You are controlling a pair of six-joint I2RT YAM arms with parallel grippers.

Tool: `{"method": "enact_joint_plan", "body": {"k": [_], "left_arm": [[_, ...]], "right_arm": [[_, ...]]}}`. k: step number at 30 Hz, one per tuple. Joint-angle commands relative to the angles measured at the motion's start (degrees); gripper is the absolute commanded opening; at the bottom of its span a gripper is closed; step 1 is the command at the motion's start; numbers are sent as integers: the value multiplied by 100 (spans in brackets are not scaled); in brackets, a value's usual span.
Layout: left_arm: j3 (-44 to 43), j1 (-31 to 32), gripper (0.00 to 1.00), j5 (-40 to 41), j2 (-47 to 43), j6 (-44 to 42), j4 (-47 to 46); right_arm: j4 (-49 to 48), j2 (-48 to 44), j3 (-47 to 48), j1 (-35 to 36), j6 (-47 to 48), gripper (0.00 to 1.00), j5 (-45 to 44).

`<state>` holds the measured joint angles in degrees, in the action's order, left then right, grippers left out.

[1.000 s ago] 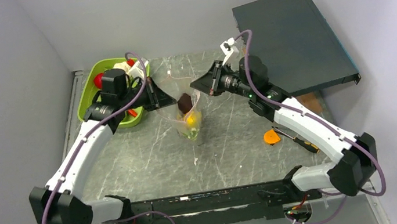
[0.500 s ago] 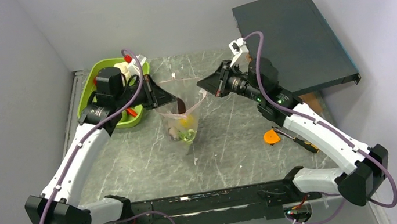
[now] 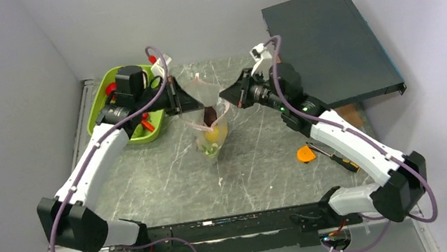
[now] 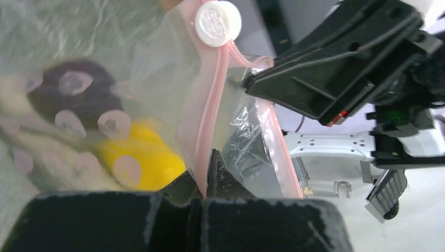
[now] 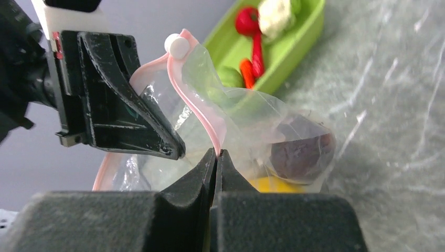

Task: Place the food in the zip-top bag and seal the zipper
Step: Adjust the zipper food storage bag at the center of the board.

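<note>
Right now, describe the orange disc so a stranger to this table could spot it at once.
Start at the big dark flat box at the far right. In front of it, on the grey table beside the right arm, lies the orange disc. Its one neighbour is a thin black-and-yellow tool; the disc is flat and round.

Food [image 3: 212,134] in zip-top bag [image 3: 199,128]; bag between left claw [image 3: 198,105] and right claw [image 3: 224,95].
</note>
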<state>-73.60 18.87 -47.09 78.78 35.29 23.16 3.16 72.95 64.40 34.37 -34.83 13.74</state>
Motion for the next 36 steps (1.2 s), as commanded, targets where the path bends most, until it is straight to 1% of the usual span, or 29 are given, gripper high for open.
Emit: {"method": "enact_joint_plan", "body": {"k": [1,3,5,8,11,13,17,19,21,24,27,31,33,36], "left_arm": [[-489,143,0,-221,-660,288,-670],[-229,134,0,48,-768,145,-518],[66,126,0,429,-718,-103,-130],[725,47,0,703,-490,-382,128],[1239,-146,0,474,-215,-463,79],[1130,-211,0,333,-130,-521,152],[34,-166,0,484,-241,-713,590],[-459,-151,0,366,-283,-629,588],[-698,-117,0,185,-357,-501,414],[-575,-94,1,154,-514,-396,236],[-187,-95,1,435,-572,-592,435],[445,-118,0,673,-454,-788,551],[702,-132,4,784,-392,-828,484],[787,-149,13,793,-300,-882,469]], "right_arm": [[-515,-664,518,40,58,0,-40],[-710,-754,292,35,-63,0,26],[-842,-774,-37,35,-196,0,-20],[-887,-549,-570,31,-325,0,-91],[-982,-210,-938,46,-346,0,-46],[-891,-50,-797,46,-280,0,26],[-571,-81,96,65,26,0,-89],[-501,-155,492,66,116,0,-180],[-500,-252,728,66,124,0,-168],[-605,-462,656,82,42,0,-110],[-743,-606,231,90,-69,0,-146],[-894,-453,-417,95,-255,0,-79],[-1075,-318,-706,101,-336,0,-13],[-1038,-101,-810,112,-233,0,-132]]}}
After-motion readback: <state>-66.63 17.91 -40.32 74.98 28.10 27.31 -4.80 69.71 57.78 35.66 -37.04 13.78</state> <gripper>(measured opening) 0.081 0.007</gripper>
